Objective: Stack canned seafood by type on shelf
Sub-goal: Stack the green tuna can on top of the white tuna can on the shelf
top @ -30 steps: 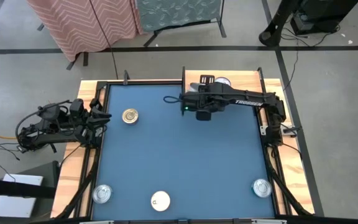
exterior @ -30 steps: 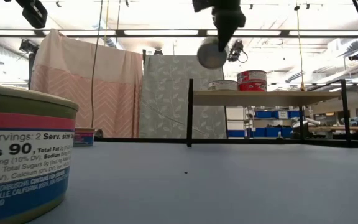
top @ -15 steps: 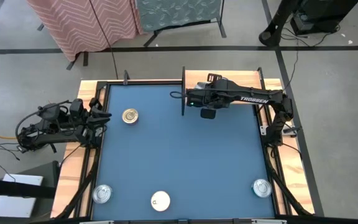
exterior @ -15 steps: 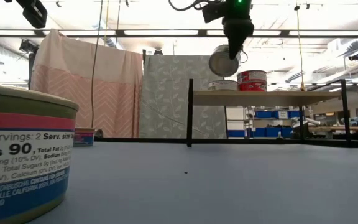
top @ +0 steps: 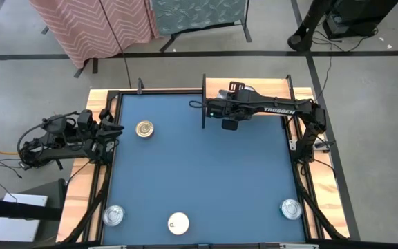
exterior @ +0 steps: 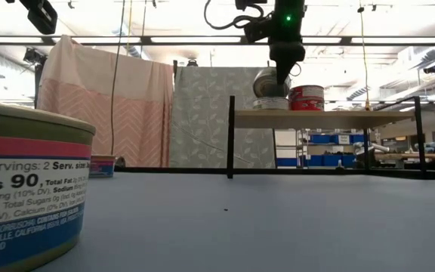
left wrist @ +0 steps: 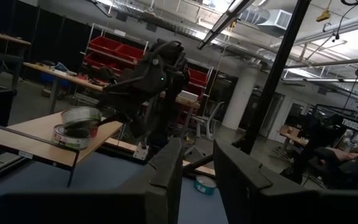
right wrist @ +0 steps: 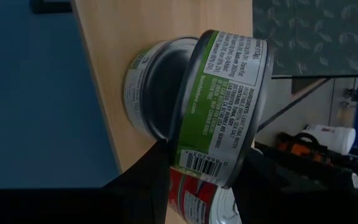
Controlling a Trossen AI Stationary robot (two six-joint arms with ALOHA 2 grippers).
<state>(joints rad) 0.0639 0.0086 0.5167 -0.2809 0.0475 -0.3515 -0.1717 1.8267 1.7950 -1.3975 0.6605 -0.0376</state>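
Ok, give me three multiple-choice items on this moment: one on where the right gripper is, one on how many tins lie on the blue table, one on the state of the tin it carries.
1. Where is the right gripper?
A. Over the shelf
B. At the table's near edge
C. Outside the table

2. How many tins lie on the blue table in the high view?
A. Two
B. Four
C. Six

3. How is the green-labelled tin?
A. Flat on the table
B. Held tilted above a tin on the shelf
C. Upside down on the floor

Answers:
1 A, the low view shows it above the plank.
2 B, gold, white and two silver lids show.
3 B, the right wrist view shows the fingers gripping it, tilted.
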